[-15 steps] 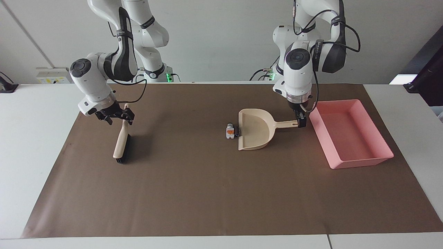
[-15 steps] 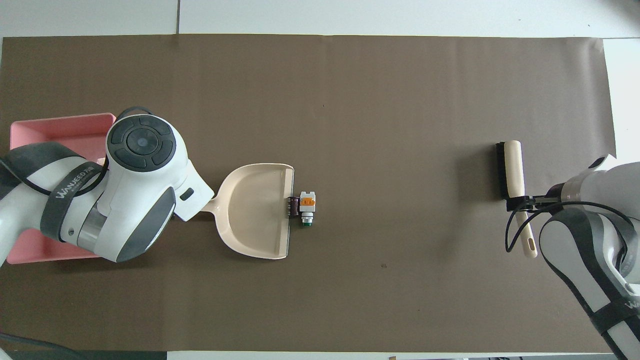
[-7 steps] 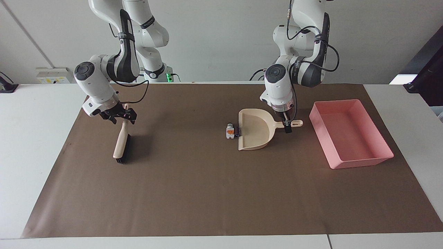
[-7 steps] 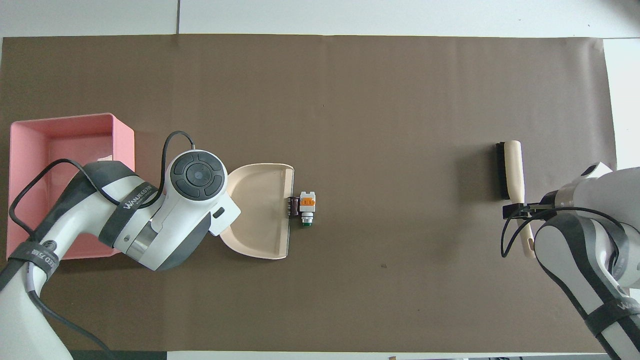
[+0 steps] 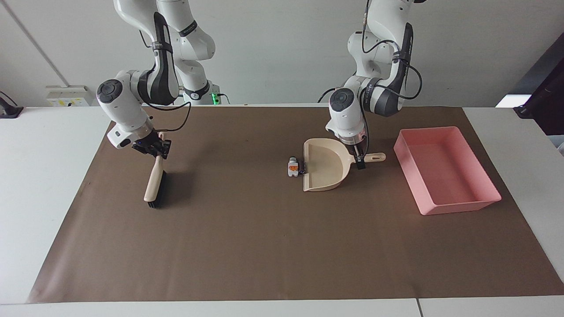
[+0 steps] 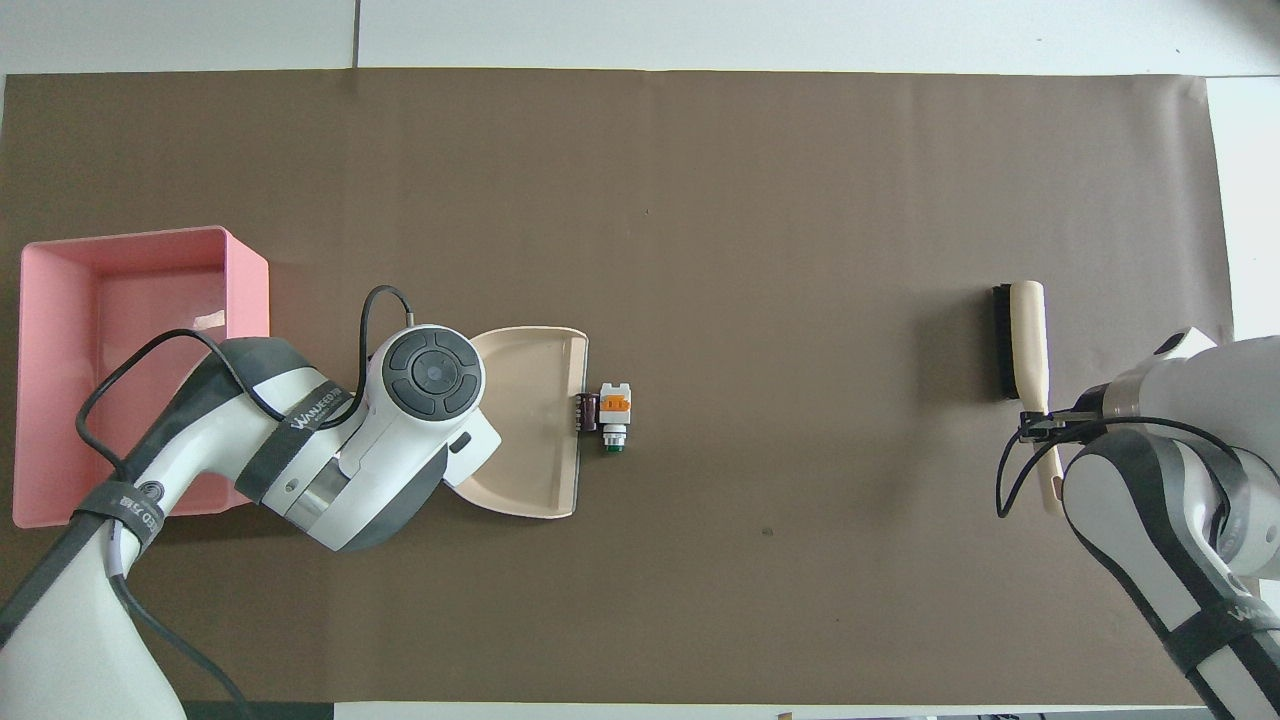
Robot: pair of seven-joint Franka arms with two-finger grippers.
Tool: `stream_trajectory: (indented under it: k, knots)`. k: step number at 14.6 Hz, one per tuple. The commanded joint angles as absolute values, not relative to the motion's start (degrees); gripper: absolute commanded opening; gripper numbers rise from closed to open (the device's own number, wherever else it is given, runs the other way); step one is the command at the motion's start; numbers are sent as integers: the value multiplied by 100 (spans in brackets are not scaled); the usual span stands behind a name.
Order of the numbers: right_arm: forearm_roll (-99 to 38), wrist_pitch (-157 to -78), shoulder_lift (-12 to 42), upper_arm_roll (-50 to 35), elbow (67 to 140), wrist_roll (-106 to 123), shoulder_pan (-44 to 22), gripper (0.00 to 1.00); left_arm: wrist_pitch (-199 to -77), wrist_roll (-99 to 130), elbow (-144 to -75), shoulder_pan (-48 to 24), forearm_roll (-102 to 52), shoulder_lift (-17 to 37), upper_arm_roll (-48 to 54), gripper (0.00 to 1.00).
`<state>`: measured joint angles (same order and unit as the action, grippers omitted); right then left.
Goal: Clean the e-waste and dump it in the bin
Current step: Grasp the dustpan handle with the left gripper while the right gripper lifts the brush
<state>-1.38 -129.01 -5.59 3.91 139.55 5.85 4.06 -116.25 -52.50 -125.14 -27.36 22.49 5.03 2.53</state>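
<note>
Brown paper is covering the bench (image 5: 53,132), and on it the e-waste (image 5: 293,167) is lying right at the open lip of the beige dustpan (image 5: 324,169), so one short sweep could push the pieces in. The white piece with orange marks (image 6: 615,401) and the short black cylinder (image 6: 587,411) are sitting side by side there. The left gripper (image 5: 360,162) is reaching down at the dustpan's handle, its fingers seeming to be closing around it, probably to steady the pan. The right gripper (image 5: 155,147) is pinching the brush (image 5: 155,182) by its handle near the right arm's end, bristles resting on the paper. The bin (image 5: 473,196) is waiting just beside the dustpan's handle end, handy for tipping; I judge nothing is swept in yet.
</note>
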Motion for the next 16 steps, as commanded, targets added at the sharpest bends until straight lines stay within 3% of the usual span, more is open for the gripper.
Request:
stream_trajectory:
  k: [1, 2, 3, 7, 13, 16]
  knots:
    - [-351, -12833, -659, 360, 13940, 703, 370, 0, -11637, -5045, -12639, -2883, 2382, 387, 193, 63]
    - [-369, -12641, -650, 360, 13800, 694, 308, 0, -11506, -5045, -12630, -2892, 2382, 352, 193, 48]
    - [-369, -12282, -668, 334, 13555, 668, 290, 0, -11487, -5045, -12630, -2892, 2382, 343, 193, 40]
    - [-360, -11146, -738, -148, 12780, -32, 246, 0, -11487, -5054, -12586, -2936, 2425, 343, 193, 28]
    - [-369, -11188, -826, -1536, 12797, -1545, 237, 0, -11163, -5282, -12261, -2821, 2549, 334, 150, 5]
    - [-369, -11591, -721, -1802, 12928, -2370, -463, 0, -11083, -5309, -12182, -2804, 2549, 352, 123, 0]
